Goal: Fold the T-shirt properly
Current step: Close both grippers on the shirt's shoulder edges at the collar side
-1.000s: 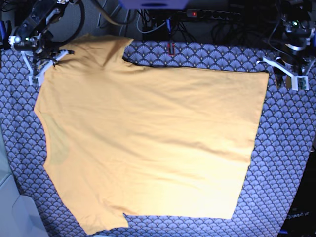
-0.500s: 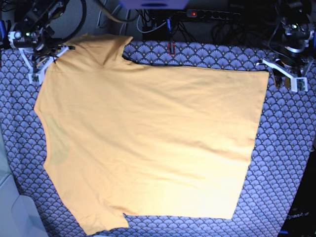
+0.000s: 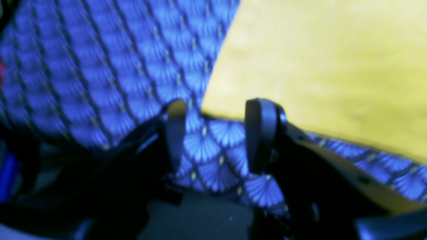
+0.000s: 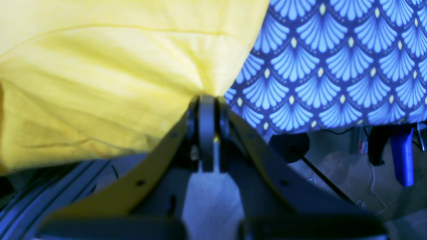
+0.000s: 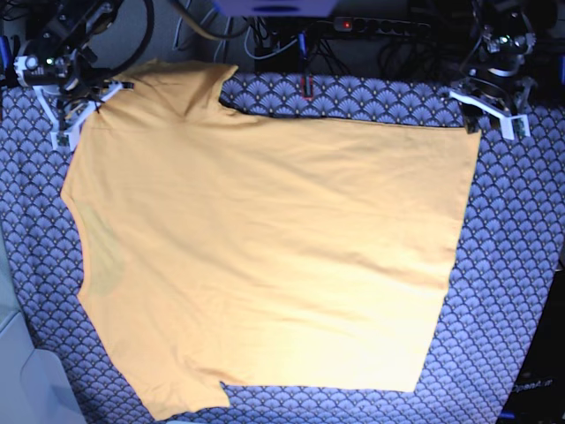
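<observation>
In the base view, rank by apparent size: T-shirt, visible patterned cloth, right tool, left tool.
1. T-shirt
2. Blue scallop-patterned cloth, the visible part only
3. Right tool and left tool: both small and look alike, so no ranking.

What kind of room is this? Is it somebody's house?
Probably a robot lab or workshop, not a home. Two robot arms hang over a table covered in a blue scallop-patterned cloth with a T-shirt spread on it, and behind it sit tangled cables and a power strip.
</observation>
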Available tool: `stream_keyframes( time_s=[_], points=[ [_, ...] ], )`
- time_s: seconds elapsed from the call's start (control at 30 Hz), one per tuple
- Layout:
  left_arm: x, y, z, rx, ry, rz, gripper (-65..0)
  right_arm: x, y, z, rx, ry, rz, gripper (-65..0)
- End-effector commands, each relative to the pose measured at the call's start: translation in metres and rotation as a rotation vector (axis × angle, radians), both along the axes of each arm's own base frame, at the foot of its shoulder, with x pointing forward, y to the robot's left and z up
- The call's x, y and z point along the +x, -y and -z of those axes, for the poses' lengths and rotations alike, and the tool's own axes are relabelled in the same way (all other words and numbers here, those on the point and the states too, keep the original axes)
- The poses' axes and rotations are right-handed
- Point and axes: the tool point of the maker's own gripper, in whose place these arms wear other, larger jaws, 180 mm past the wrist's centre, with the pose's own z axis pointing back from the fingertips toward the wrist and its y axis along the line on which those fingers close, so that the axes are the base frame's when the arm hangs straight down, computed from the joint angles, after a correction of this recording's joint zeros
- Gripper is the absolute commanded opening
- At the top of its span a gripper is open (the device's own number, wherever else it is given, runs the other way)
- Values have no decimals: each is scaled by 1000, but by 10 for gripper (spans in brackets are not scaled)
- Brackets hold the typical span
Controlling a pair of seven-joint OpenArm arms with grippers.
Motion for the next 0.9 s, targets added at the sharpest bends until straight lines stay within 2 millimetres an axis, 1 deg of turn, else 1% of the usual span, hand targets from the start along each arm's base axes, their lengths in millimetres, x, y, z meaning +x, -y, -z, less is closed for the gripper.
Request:
stream_keyframes(
  time_s=[0.0, 0.07, 0.13, 0.2, 0.27, 0.37, 0.47, 0.57, 0.6, 0.77, 0.87],
  points=[
    [11, -5, -10, 13, 48, -2, -365, 4, 4, -6, -17, 17, -2, -650],
    [10, -6, -1, -2, 33, -13, -365, 3, 4, -6, -18, 16, -2, -650],
    [7, -12, 1, -2, 29, -37, -365, 3, 4, -6, -18, 16, -2, -650],
    [7, -16, -1, -9, 47, -77, -365, 3, 4, -6, -19, 15, -1, -650],
    [7, -27, -5, -1, 61, -110, -365, 3, 4, -6, -19, 15, -1, -650],
    [12, -29, -9, 2, 74, -116, -365, 3, 5, -6, -20, 14, -1, -650],
    [11, -29, -2, -11, 60, -120, -365, 3, 5, -6, -20, 14, -1, -650],
    [16, -29, 3, -26, 60, -126, -365, 3, 5, -6, -20, 14, -1, -650],
    [14, -29, 7, -31, 51, -129, -365, 3, 5, -6, -20, 14, -1, -650],
    [23, -16, 9, -57, 59, -53, -365, 3, 5, -6, -20, 14, -1, -650],
    [23, -15, 11, -60, 56, -48, -366, 3, 5, -6, -20, 14, -1, -650]
  ],
)
